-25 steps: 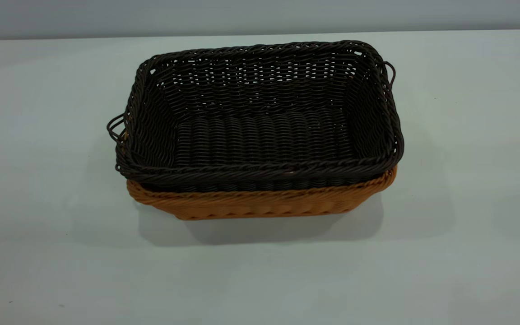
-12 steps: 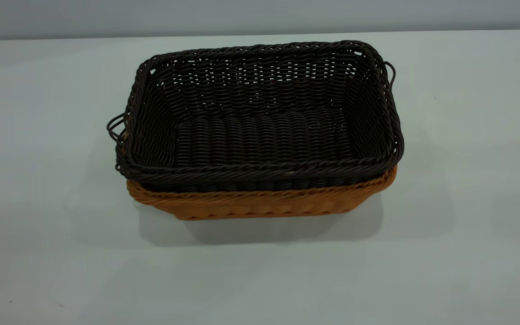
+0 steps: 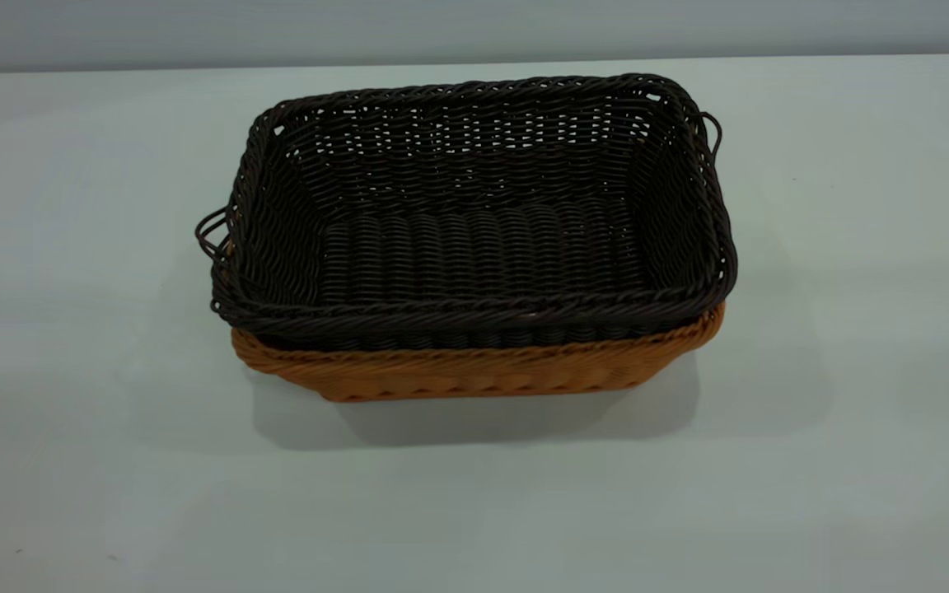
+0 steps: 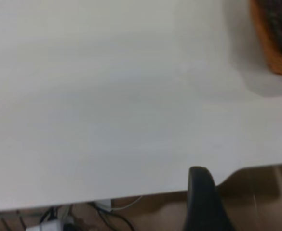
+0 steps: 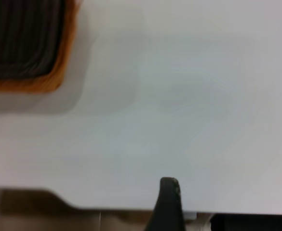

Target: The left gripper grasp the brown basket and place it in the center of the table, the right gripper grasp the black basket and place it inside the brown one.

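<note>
The black basket (image 3: pixel 474 214) sits nested inside the brown basket (image 3: pixel 474 371) at the middle of the table (image 3: pixel 71 247). Only the brown basket's front wall and rim show below the black rim. Neither arm appears in the exterior view. In the left wrist view a black part of the left gripper (image 4: pixel 201 197) hangs over the table's edge, far from a corner of the brown basket (image 4: pixel 273 53). In the right wrist view a black part of the right gripper (image 5: pixel 167 202) is at the table's edge, far from the basket corner (image 5: pixel 44 82). Neither holds anything.
The wall runs behind the table's far edge (image 3: pixel 474 62). Cables (image 4: pixel 59 221) and brown floor show beyond the table edge in the left wrist view.
</note>
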`<state>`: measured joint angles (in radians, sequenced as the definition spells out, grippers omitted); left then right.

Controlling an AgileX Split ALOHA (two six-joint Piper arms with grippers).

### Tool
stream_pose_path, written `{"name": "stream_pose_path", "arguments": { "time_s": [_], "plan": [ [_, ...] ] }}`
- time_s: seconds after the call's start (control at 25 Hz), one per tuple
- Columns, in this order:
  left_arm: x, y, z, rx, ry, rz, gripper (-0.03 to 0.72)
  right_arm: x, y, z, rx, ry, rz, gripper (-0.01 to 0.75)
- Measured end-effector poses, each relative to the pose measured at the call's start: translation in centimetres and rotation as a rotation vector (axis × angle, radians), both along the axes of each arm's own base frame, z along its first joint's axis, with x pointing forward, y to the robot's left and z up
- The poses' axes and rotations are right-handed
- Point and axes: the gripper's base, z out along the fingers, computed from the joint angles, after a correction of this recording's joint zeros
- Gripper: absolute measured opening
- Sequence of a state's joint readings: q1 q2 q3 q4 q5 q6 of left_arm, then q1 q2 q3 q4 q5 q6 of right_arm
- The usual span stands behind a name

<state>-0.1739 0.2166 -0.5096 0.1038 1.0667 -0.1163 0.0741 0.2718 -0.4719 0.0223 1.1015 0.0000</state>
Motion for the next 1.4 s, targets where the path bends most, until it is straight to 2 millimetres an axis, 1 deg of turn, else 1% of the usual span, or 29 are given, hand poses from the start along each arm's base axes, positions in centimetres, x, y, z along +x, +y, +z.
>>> {"name": "stream_pose_path", "arguments": {
  "time_s": [0.2,0.4,0.6,1.4],
  "plan": [
    [-0.6,0.3,0.1,-0.004,-0.037,0.117,0.396,-2.0,-0.2,0.4,0.008,-0.141,-0.038,0.57],
    [-2.0,0.3,0.1,-0.013,-0.127,0.142,0.396,-4.0,-0.3,0.4,0.015,-0.273,-0.037,0.57],
    [-3.6,0.4,-0.1,-0.023,-0.216,0.142,0.396,-4.1,-0.3,0.3,0.015,-0.276,-0.037,0.57],
    [-3.9,0.4,-0.4,-0.023,-0.173,0.149,0.396,-4.1,-0.3,0.3,0.015,-0.276,-0.037,0.57]
  ]
}}
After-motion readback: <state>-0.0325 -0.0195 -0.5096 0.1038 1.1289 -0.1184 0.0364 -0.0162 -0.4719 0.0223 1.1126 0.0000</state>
